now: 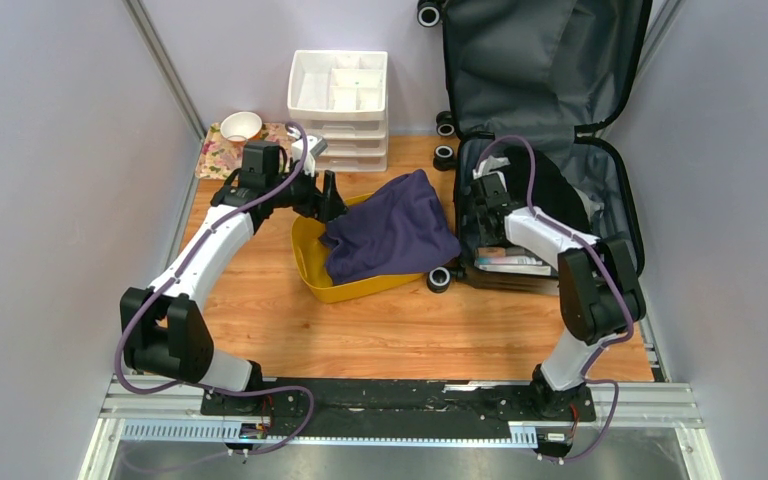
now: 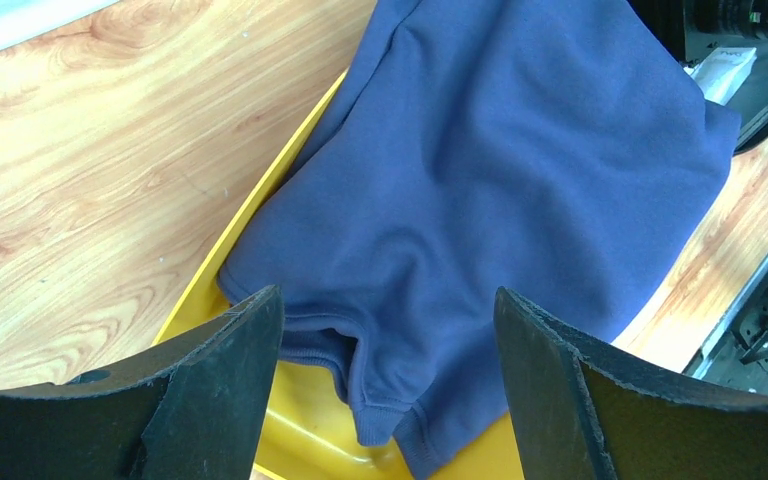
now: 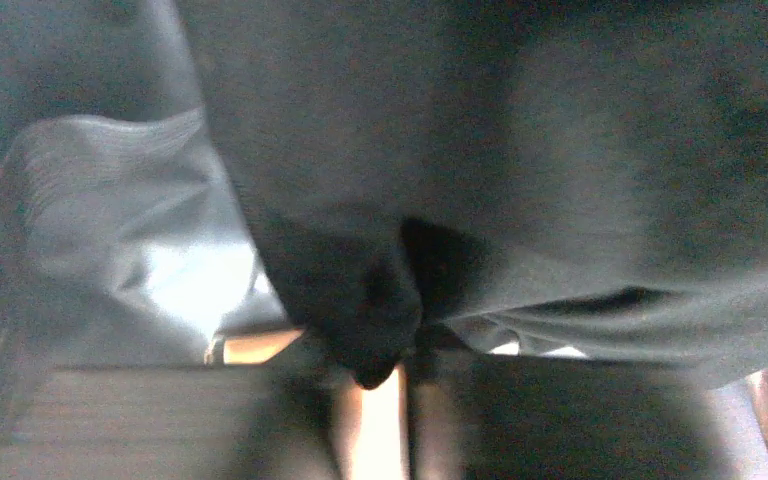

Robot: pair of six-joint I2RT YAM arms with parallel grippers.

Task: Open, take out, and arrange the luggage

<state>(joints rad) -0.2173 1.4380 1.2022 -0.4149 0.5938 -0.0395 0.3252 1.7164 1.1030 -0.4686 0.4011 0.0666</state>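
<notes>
- Grey-lined luggage [image 1: 545, 60] lies open at two o'clock.
- Unpacking step: left pincer [image 2: 388, 310] wide over binned sweater [image 2: 480, 180]; right pincer [image 3: 375, 400] at dark garment [image 3: 560, 150], grip unclear.
- Next: secure pinch, lift garment out.

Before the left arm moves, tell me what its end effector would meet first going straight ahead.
The navy sweatshirt draped in the yellow bin; it lies dead ahead of the open left end effector, though how far is unclear.
</notes>
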